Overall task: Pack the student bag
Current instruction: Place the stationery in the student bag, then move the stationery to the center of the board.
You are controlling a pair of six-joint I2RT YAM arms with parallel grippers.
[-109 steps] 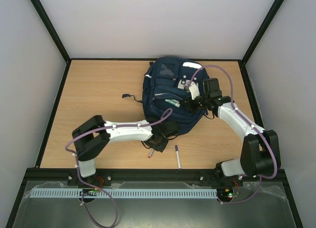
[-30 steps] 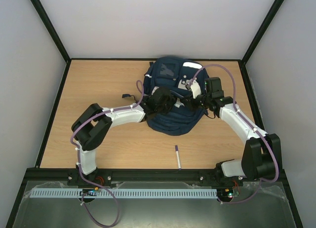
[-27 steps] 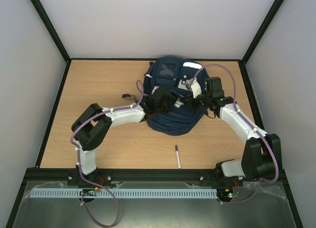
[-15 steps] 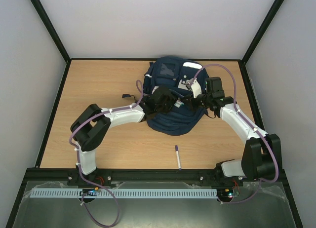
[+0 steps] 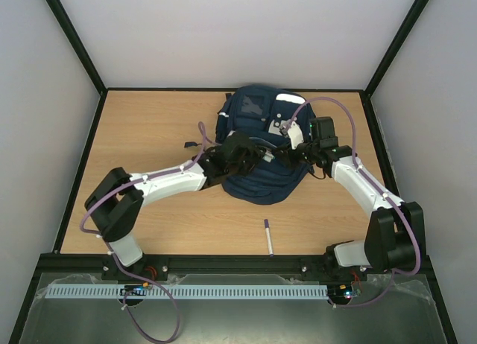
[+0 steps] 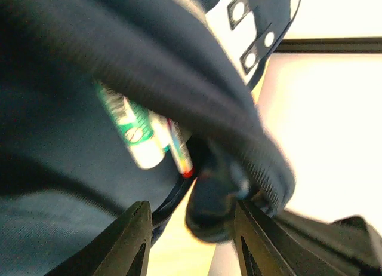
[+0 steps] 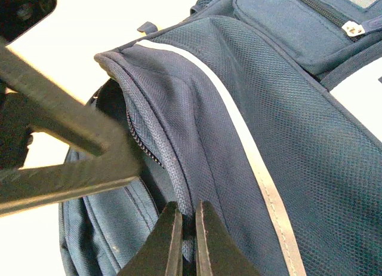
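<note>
Right end effector [image 7: 187, 215] clamps student bag [image 7: 286, 138] opening edge; left end effector [image 6: 191, 216] parted.

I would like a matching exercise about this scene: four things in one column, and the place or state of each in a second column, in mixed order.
1. purple pen
2. green-labelled item
3. right gripper
4. left gripper

a. jaws apart at the pocket mouth
b. lying on the table, outside the student bag
c. jaws pinching the bag's edge
d. inside the bag's pocket

Pairs: 1-b, 2-d, 3-c, 4-a.
</note>
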